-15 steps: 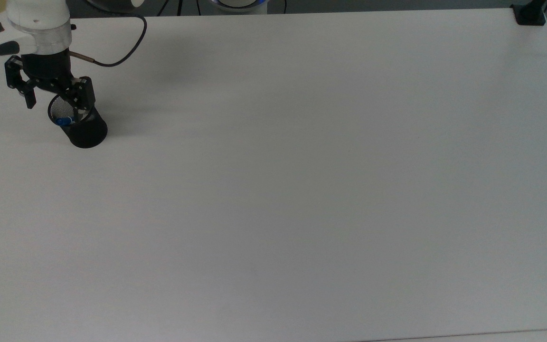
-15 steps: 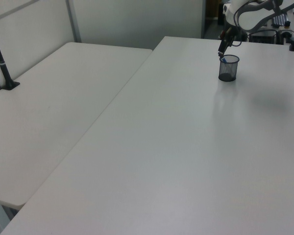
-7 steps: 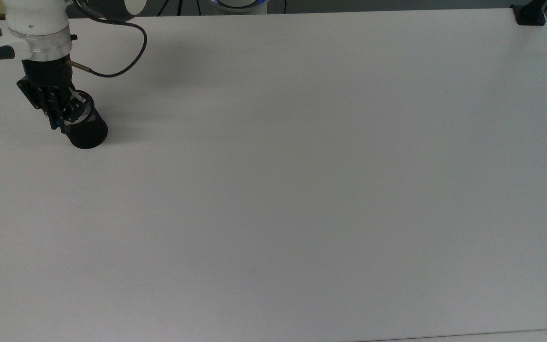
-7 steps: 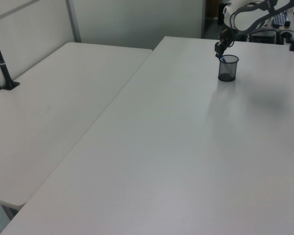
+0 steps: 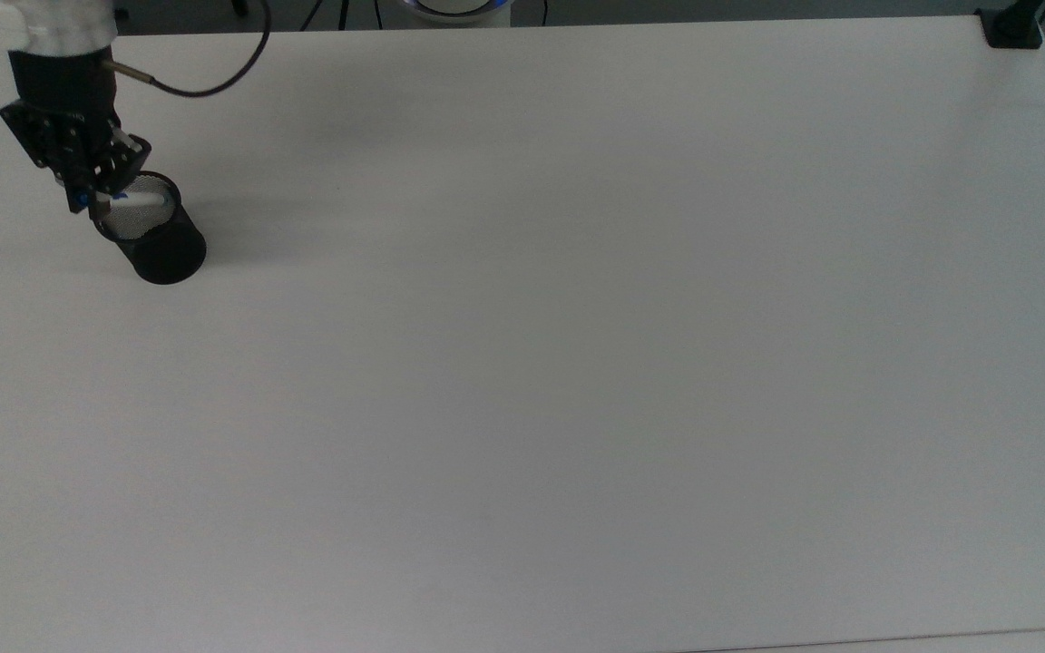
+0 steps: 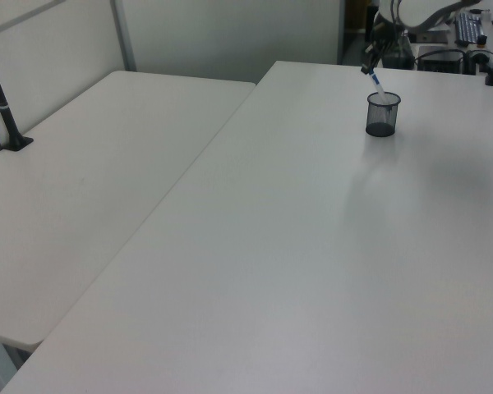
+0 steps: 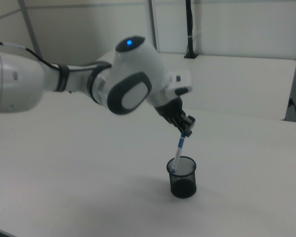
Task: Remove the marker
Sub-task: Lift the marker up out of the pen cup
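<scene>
A wide white table (image 5: 577, 363) and, off near the top view's upper left corner, a black mesh cup (image 5: 152, 243) standing upright on it, with the white arm (image 7: 89, 84) reaching down over it in the right view. The gripper (image 7: 185, 128) is clamped on the top end of the marker (image 7: 178, 153), fingers pinched narrow around the blue cap, and the pen hangs tilted, its upper half above the rim and its lower end down inside the cup, resting close against the inner wall on the right view's left side. From the left view the marker (image 6: 377, 84) slants up and away from the cup (image 6: 383, 114) toward the gripper (image 6: 367, 66). The job here, as I read it, is a clean extraction: pull along the pen's own slant, not straight sideways, because the lower tip looks likely to catch the mesh rim and tip that light cup over. Lift until the bottom end is plainly above the rim before any travel across the table. Grip is high on the barrel, so slow and steady should stop it swinging.
</scene>
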Robot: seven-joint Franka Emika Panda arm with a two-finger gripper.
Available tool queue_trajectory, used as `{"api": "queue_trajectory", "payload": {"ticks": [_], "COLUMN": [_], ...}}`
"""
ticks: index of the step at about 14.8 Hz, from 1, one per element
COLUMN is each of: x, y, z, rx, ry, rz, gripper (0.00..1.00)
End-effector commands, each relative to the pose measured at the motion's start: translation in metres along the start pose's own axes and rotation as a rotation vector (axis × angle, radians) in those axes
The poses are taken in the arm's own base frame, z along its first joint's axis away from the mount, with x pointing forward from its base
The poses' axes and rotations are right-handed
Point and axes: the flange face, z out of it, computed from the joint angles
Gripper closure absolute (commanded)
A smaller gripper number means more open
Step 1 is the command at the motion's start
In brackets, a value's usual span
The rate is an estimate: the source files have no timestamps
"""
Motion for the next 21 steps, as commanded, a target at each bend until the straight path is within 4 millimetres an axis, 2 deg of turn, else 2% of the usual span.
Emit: {"api": "queue_trajectory", "payload": {"ticks": [1, 2, 3, 4, 5, 8, 9, 13, 18, 20, 21], "x": [0.016, 0.023, 0.024, 0.023, 0.019, 0.003, -0.001, -0.020, -0.037, -0.047, -0.049], "y": [-0.007, -0.016, -0.021, -0.038, -0.056, -0.114, -0.128, -0.184, -0.234, -0.257, -0.261], "z": [-0.079, -0.103, -0.117, -0.129, -0.130, -0.113, -0.110, -0.076, -0.040, -0.017, -0.004], "rx": [0.021, 0.030, 0.034, 0.048, 0.062, 0.118, 0.149, 0.205, 0.219, 0.219, 0.215], "ry": [-0.015, -0.021, -0.035, -0.081, -0.132, -0.249, -0.272, -0.389, -0.456, -0.490, -0.498], "rz": [0.009, -0.008, -0.018, -0.047, -0.081, -0.173, -0.182, -0.261, -0.339, -0.352, -0.334], "gripper": [0.95, 0.95, 0.96, 0.95, 0.96, 0.96, 0.96, 0.95, 0.95, 0.95, 0.95]}}
